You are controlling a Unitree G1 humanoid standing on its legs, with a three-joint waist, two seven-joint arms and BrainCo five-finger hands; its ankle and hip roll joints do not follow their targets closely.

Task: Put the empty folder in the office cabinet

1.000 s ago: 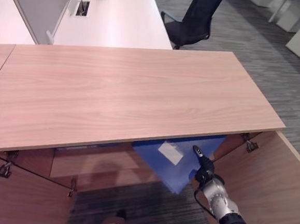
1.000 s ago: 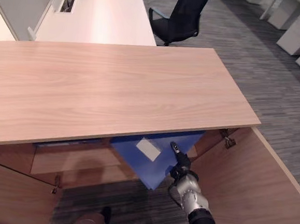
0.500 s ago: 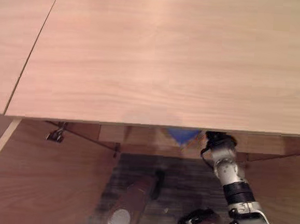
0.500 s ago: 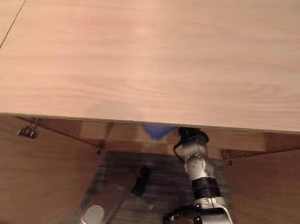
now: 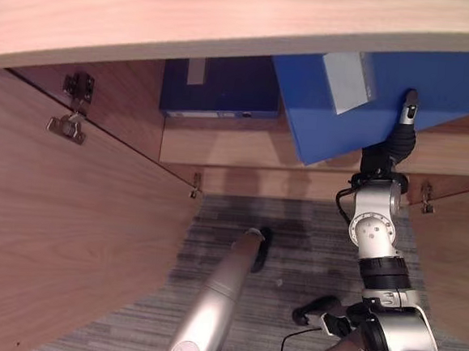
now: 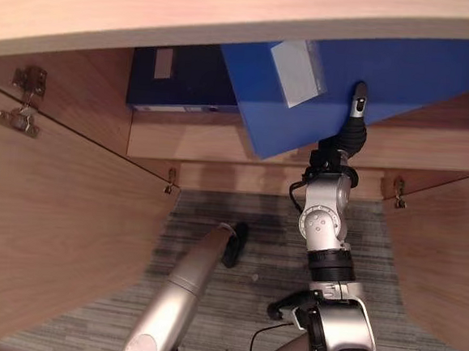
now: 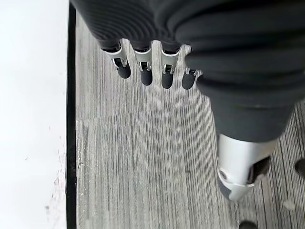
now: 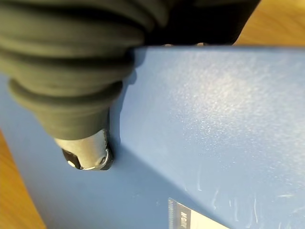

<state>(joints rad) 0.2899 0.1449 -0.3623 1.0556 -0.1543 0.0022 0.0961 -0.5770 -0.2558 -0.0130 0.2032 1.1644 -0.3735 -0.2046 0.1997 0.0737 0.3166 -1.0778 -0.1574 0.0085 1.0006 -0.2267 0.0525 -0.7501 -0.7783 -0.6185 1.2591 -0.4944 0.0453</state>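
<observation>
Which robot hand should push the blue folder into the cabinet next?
Probably the right hand. Its thumb is pressed on the blue folder, tilted at the cabinet opening beside a dark folder on the shelf. The left hand hangs open over the carpet, holding nothing.

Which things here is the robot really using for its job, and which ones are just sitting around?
For the job:
- blue folder, pinched by the right hand
- office cabinet, doors open

Just there:
- dark folder already on the shelf
- left hand, idle over the carpet
</observation>
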